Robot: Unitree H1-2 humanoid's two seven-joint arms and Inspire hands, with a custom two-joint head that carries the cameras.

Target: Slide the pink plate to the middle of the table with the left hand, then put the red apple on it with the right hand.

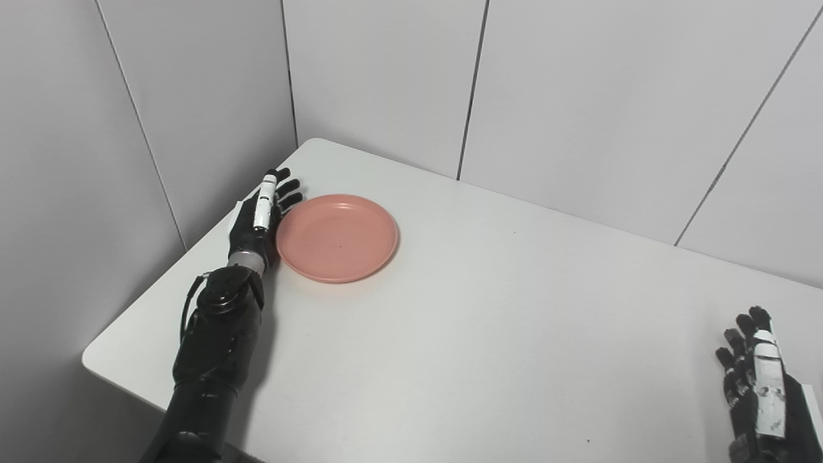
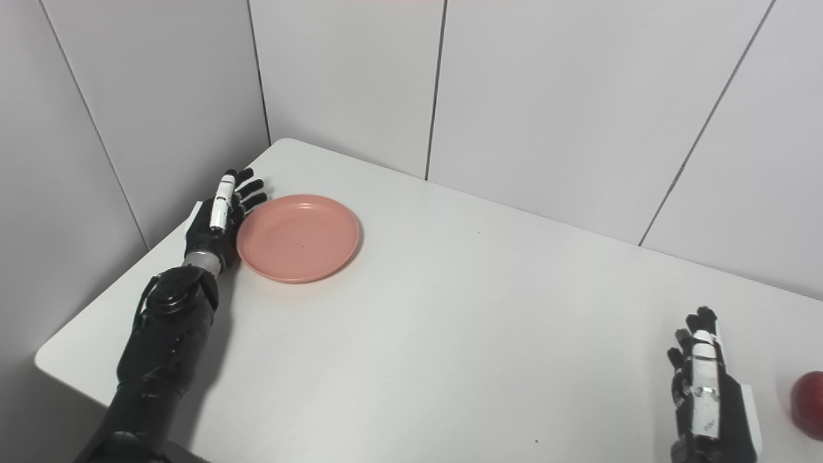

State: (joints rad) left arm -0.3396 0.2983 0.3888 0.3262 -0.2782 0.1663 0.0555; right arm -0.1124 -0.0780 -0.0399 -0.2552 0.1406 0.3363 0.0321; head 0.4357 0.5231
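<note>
The pink plate (image 1: 337, 236) lies flat on the white table (image 1: 488, 321), toward its far left corner. My left hand (image 1: 260, 215) stands on edge against the plate's left rim, fingers straight and apart, holding nothing. My right hand (image 2: 707, 392) rests open near the table's front right, fingers extended, palm turned toward the left. The red apple (image 2: 809, 404) sits on the table just right of that hand, cut off by the right eye view's edge and out of sight in the left eye view.
Grey wall panels (image 1: 386, 77) close in the table at the back and left. The table's left edge (image 1: 167, 270) runs close behind my left hand.
</note>
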